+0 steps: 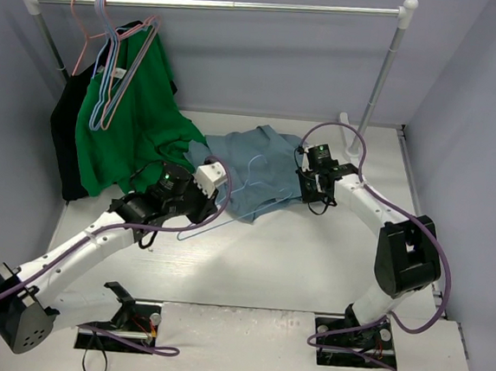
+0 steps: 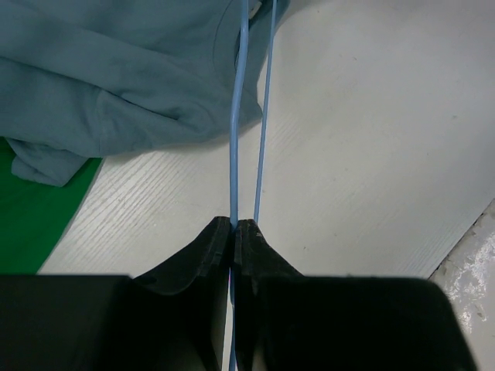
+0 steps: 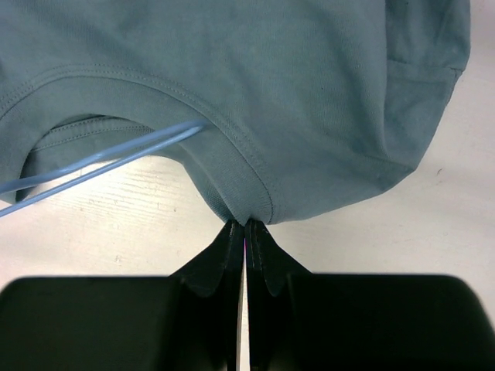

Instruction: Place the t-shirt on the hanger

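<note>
The grey-blue t-shirt [image 1: 263, 165] lies crumpled on the table, behind the middle. My right gripper [image 1: 307, 189] is shut on its collar rim at the shirt's right edge; in the right wrist view the jaws [image 3: 246, 224] pinch the ribbed neckband of the t-shirt [image 3: 271, 77]. The light-blue wire hanger [image 1: 248, 205] lies across the shirt's front edge. My left gripper [image 1: 219, 202] is shut on one of its wires, seen in the left wrist view [image 2: 234, 224]. The hanger [image 2: 236, 116] runs from there over the t-shirt [image 2: 116, 77]. In the right wrist view the hanger's end is above the neckband.
A clothes rail [image 1: 220, 7] spans the back, its right post [image 1: 377, 84] standing near the shirt. A bright green shirt [image 1: 132, 115], a black garment [image 1: 61, 134] and thin pink hangers [image 1: 111, 61] hang at its left end. The green shirt [image 2: 31, 209] touches the t-shirt.
</note>
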